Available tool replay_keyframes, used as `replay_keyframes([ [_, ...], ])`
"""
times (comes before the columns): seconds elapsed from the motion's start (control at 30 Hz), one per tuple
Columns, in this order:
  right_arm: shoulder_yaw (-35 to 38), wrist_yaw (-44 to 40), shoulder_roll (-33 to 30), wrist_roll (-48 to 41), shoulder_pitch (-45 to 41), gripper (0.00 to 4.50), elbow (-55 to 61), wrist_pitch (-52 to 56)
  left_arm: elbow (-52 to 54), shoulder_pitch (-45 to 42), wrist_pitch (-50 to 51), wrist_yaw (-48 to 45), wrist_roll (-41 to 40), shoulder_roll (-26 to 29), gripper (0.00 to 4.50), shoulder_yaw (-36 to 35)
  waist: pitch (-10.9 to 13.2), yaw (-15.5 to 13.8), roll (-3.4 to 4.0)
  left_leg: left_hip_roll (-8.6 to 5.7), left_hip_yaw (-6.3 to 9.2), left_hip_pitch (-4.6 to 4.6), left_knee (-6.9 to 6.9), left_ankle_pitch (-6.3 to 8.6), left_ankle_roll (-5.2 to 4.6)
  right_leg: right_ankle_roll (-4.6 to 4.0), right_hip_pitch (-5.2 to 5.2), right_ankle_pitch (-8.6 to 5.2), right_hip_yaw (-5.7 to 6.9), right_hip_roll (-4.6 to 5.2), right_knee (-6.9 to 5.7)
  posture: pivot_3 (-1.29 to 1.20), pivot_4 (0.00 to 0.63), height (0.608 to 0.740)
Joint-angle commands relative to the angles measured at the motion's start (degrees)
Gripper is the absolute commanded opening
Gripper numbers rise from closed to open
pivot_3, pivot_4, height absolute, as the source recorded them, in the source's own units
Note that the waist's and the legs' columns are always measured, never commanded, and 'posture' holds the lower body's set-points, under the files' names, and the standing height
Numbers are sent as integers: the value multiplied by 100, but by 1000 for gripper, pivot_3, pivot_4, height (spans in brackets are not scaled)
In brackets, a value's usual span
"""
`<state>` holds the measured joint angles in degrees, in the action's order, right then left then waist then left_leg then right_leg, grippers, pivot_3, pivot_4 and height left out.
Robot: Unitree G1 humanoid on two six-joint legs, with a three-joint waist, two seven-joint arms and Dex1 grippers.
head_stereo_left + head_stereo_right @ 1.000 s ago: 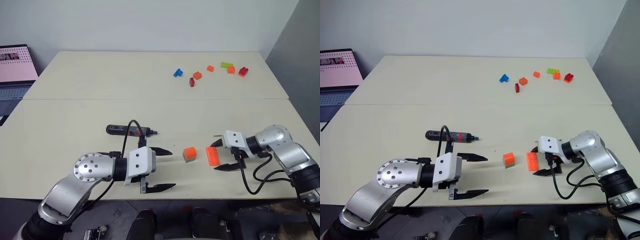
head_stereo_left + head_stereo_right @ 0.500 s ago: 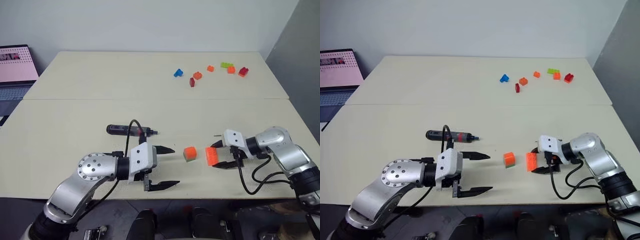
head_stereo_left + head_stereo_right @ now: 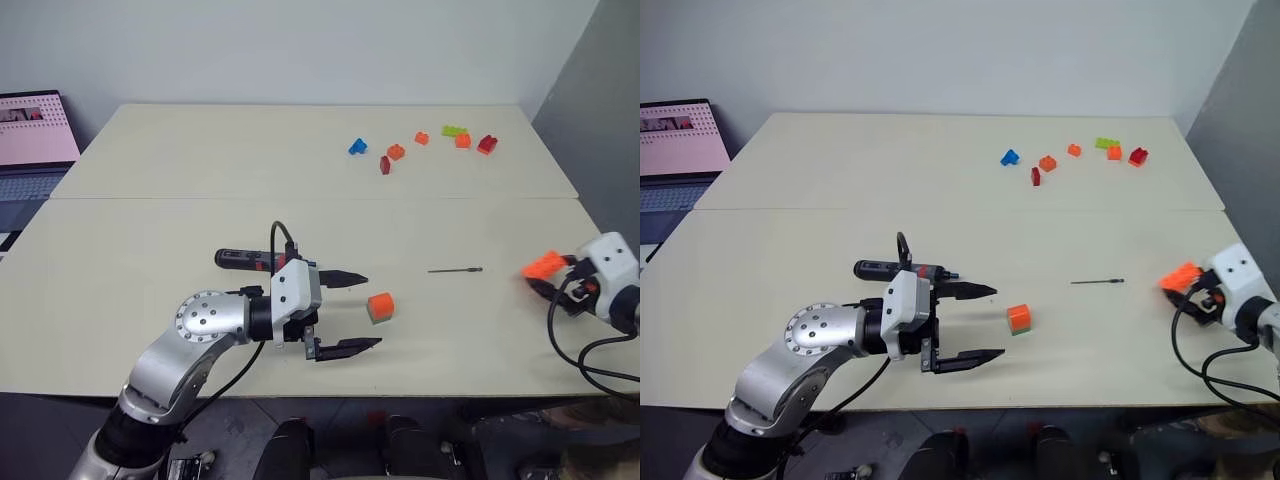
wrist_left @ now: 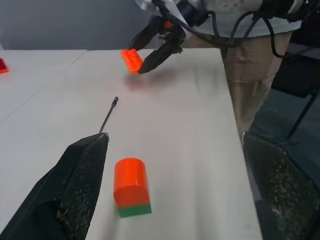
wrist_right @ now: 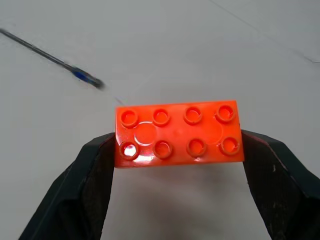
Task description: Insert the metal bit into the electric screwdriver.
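Observation:
The electric screwdriver (image 3: 252, 259), black with a red band, lies on the table just behind my left gripper (image 3: 357, 312). That gripper is open and empty, its fingers (image 4: 75, 190) above the table and just short of a small orange block with a green base (image 3: 380, 307). The metal bit (image 3: 455, 270), a thin dark rod, lies alone on the table to the right of that block. At the table's right edge my right gripper (image 3: 548, 273) is shut on a flat orange brick (image 5: 180, 132) and holds it above the surface, with the bit (image 5: 50, 57) beyond it.
Several coloured bricks (image 3: 420, 145) lie scattered at the back right of the table (image 3: 200, 160). An open laptop (image 3: 30, 130) stands off the far left side. A seam crosses the table midway. The right table edge runs close to my right gripper.
My right gripper shut on the flat orange brick, lifted it and swung it to the table's right edge, leaving the bit in plain view. My left gripper moved slightly right towards the small orange block.

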<state>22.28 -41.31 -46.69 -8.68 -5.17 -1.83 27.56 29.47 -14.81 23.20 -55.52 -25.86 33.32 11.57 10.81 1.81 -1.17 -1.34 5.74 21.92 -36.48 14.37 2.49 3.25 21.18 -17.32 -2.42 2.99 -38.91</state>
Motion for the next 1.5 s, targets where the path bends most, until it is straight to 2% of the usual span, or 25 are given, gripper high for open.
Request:
replay_keyframes([
  [0.03, 237, 798, 213, 48, -315, 3415, -387, 329, -49, -188, -235, -167, 100, -41, 4500, 184, -1, 21, 2, -1, -7, -5, -2, 0, 0, 0, -3, 0, -3, -5, -1, 0, 150, 740],
  [0.2, 269, 1189, 445, -62, -632, 3415, -709, 541, -111, -239, -323, -189, 199, -42, 4500, 249, -4, 21, 8, 3, -10, -4, -1, 0, 0, -1, 2, 0, -13, -12, -3, 0, 150, 740],
  [0.27, 306, 1272, 487, -98, -697, 4117, -773, 583, -109, -232, -348, -183, 222, -21, 4500, 250, -4, 4, 8, 3, -9, -3, -1, 0, 0, 0, 1, 0, -14, -11, -3, 0, 150, 740],
  [0.33, 362, 1290, 517, -196, -736, 4411, -765, 609, -103, -216, -357, -180, 235, 5, 4500, 234, -4, -3, 8, 3, -5, 0, -1, 0, 0, 0, 1, 0, -12, -10, -3, 0, 150, 740],
  [0.47, 510, 1266, 492, -431, -724, 4461, -610, 612, -88, -185, -293, -148, 217, 67, 4500, 151, -4, -5, 9, 3, -4, 2, -1, 0, -1, 1, 1, 1, -11, -5, -2, 0, 150, 740],
  [0.6, 519, 877, 235, -546, -479, 4461, -236, 330, -5, -62, -171, -109, 159, 257, 4500, -21, -4, -4, 10, 3, -4, 2, -1, 1, -1, 2, 1, 1, -11, -4, -2, 0, 150, 740],
  [0.67, 273, 184, -43, -694, -227, 4461, 402, 94, 55, 148, -72, -172, 79, 549, 4500, -280, -3, 9, 12, 5, -4, 1, 1, 1, -1, 1, 3, 1, -10, -6, -2, 0, 150, 740],
  [0.73, -56, -714, -297, -1229, -43, 4461, 1350, 178, 94, 459, -62, -303, 51, 920, 4500, -575, -2, 55, 18, 7, -7, 1, 8, 1, -2, 1, 11, 0, -14, -7, -3, 0, 150, 740],
  [0.8, -614, -1429, -607, -1579, -43, 4461, 2109, 325, 73, 732, -171, -360, 94, 1182, 4500, -811, -1, 114, 20, 11, -7, -2, 14, 1, -2, 1, 11, 0, -14, -15, -2, 0, 150, 740],
  [0.9, -1375, -1887, -793, -1636, -476, 4461, 2436, 333, 90, 942, -217, -364, 78, 1348, 4500, -1002, 2, 97, 12, 27, 14, -5, 13, 1, -2, 8, 1, -6, 3, -22, 2, 0, 150, 740],
  [1.0, -2038, -2116, -711, -1463, -1073, 4461, 2330, 170, 131, 1011, -213, -340, 51, 1364, 4500, -1056, 4, 16, 6, 24, 16, -4, 8, 1, -2, 25, -2, -15, 4, -17, 4, 0, 150, 740],
  [1.1, -3179, -2612, -271, -1027, -2049, 4461, 1836, -142, 172, 1153, -289, -273, 231, 1363, 4500, -1000, 4, -2, 5, 20, 16, 2, 7, 1, -1, 0, 3, -1, 4, -11, 10, 0, 150, 740],
  [1.17, -3657, -2866, -73, -742, -2457, 4461, 1469, -376, 210, 1177, -293, -235, 268, 1342, 4500, -959, 3, 1, 3, 20, 20, 4, 9, 1, -1, -1, 6, -1, 5, -10, 14, 0, 150, 740],
  [1.37, -4409, -3426, 419, -306, -3104, 4461, 578, -918, 366, 1195, -248, -139, 268, 1269, 4500, -872, 4, -32, 2, 6, 41, 25, 12, 1, 0, -1, 20, 0, 13, 7, 16, 0, 150, 740],
  [1.5, -4603, -3657, 522, -97, -3215, 4461, 275, -1232, 408, 1190, -246, -103, 283, 1259, 4500, -836, 4, -23, 2, 6, 44, 27, 13, 2, 0, -1, 21, 0, 11, 8, 22, 0, 150, 740],
])
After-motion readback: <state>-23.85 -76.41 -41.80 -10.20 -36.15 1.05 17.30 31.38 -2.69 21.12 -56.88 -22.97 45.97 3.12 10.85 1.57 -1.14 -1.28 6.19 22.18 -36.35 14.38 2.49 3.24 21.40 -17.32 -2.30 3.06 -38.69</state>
